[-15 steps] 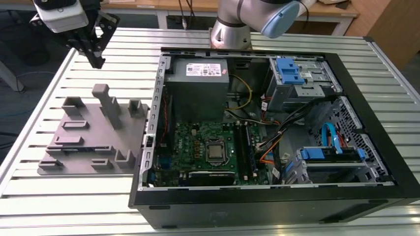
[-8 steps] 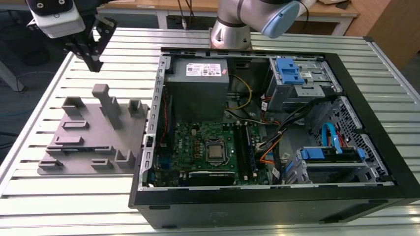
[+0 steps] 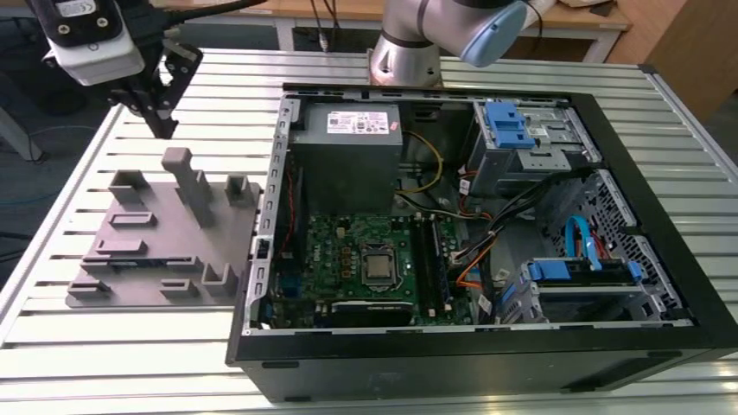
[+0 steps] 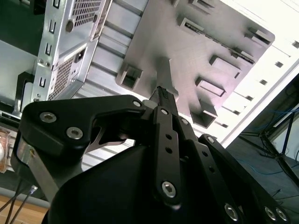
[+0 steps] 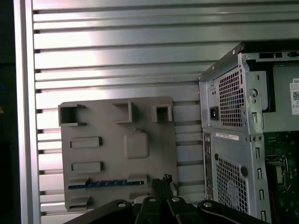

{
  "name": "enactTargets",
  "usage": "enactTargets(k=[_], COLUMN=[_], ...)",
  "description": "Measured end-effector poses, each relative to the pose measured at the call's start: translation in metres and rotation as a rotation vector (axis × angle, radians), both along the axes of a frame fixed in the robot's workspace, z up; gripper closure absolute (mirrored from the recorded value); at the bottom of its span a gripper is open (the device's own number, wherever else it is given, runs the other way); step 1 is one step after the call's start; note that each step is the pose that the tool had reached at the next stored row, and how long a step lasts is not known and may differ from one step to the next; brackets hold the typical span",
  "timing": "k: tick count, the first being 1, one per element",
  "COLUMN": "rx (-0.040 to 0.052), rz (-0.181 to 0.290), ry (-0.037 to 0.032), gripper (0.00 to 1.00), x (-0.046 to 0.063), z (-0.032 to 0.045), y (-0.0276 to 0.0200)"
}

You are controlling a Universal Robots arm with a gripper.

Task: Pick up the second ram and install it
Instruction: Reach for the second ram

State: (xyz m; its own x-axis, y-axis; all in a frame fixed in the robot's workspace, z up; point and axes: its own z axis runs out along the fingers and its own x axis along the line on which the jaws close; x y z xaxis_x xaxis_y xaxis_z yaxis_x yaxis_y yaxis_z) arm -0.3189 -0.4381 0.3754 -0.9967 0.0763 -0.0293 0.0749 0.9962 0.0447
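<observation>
Your gripper [image 3: 165,130] hangs high over the worktop [image 3: 116,372], above the far edge of the grey tray [image 3: 162,238], at the exterior view's left. It's clear of the tray, no contact.

Fingers [image 4: 161,100]: pressed together in both wrist views, nothing pinched btwn them.

Ram [image 5: 105,184] stands on its long edge in the tray, a thin dark-blue strip btwn two small blocks, along the tray edge furthest from the gripper in the ext. view [image 3: 127,261]. Not picked up yet. In the first wrist view the fingertips [image 5: 161,181] line up near one end of it, but at height.

PC case [image 3: 461,372] sits open just beside the tray, on the exterior view's right. You can see the motherboard [image 3: 346,251] inside w/ the silver CPU [image 3: 381,266] seated. The case's perforated rear wall [image 5: 233,116] faces the tray.
</observation>
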Motion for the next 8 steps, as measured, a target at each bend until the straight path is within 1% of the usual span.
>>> enactTargets(k=[2,4,6,8], rx=[0.0001,0.0001,0.0,-0.0001], rz=[0.0,0.0,0.0,0.0], ry=[0.0001,0.0,0.0001,0.0001], gripper=[0.93,0.93,0.93,0.93], x=[-0.001,-0.004,-0.007,-0.01], z=[-0.0027,-0.0049,-0.0071,-0.01], y=[-0.0048,-0.0085,-0.011,-0.0125])
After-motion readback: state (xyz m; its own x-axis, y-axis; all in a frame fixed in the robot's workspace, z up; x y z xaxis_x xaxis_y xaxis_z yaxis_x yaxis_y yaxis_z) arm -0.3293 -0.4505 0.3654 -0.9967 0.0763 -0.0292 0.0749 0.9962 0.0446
